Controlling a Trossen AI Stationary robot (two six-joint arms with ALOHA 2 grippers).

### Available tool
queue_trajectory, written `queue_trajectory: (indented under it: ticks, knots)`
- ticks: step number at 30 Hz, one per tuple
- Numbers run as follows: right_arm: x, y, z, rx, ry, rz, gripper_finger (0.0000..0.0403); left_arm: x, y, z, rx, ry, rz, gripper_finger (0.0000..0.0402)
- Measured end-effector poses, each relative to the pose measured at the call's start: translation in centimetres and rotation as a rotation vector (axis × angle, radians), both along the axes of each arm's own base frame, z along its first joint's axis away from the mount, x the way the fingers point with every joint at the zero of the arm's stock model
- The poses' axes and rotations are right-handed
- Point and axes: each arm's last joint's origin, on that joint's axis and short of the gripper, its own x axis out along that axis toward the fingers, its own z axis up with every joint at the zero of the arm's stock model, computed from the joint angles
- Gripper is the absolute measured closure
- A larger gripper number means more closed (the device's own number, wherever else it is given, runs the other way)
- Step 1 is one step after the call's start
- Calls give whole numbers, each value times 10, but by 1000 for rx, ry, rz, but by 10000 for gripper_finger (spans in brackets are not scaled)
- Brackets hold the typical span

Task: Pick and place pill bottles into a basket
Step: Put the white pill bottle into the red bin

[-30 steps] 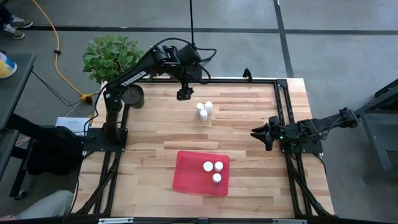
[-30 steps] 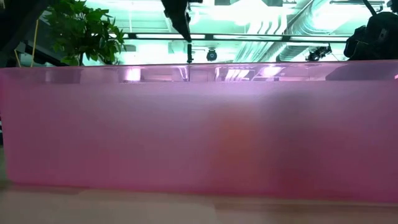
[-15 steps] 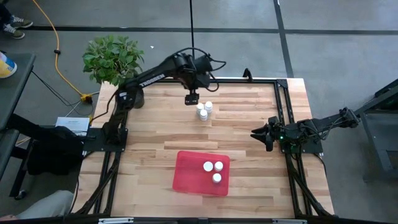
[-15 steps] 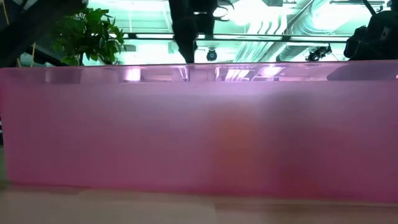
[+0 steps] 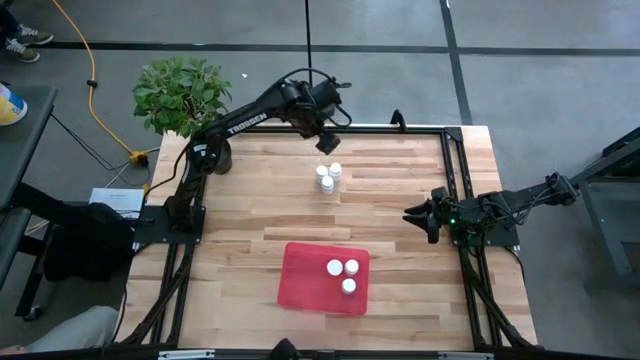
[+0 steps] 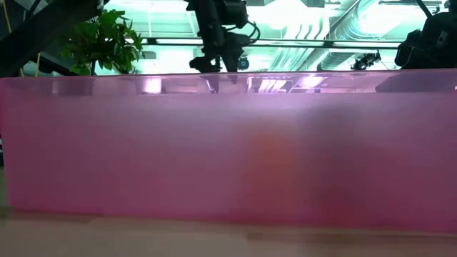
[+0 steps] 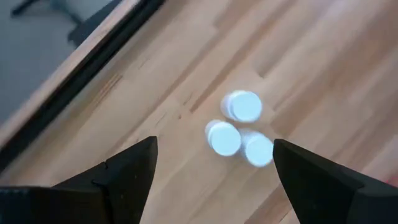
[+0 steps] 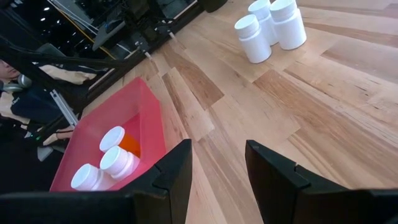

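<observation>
Jaws of left gripper (image 7: pixel 211 180) spread wide and empty, poised above three pill bottles (image 7: pixel 239 129) clustered upright on the table (image 5: pixel 250 215), just ahead of the fingertips. Roughly halfway: three capped bottles (image 5: pixel 342 273) already in the red basket (image 5: pixel 300 285), well in front of those jaws. Right gripper (image 8: pixel 217 168) parked at the table's edge, parted, holding nothing.

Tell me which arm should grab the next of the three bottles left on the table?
Left. The left gripper hangs open just beyond the three loose pill bottles, which show between its fingers in its wrist view. The right gripper waits open at the table's right edge, farther away.
</observation>
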Motion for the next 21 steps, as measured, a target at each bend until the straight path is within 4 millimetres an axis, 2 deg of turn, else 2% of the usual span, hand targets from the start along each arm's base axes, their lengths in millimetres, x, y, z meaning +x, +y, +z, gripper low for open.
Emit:
queue_trajectory:
  ticks: [5,11,14,21]
  knots:
    - [0,0,0,0,0,-1,263,-4,8,0,-83,-51,230,48]
    - [0,0,0,1,0,-2,263,-4,10,0,-139,-88,359,48]
    - [0,0,0,2,-1,-2,263,0,10,-6,-171,-82,400,48]
    - [0,0,0,4,-1,-4,263,15,13,-36,-254,-25,377,48]
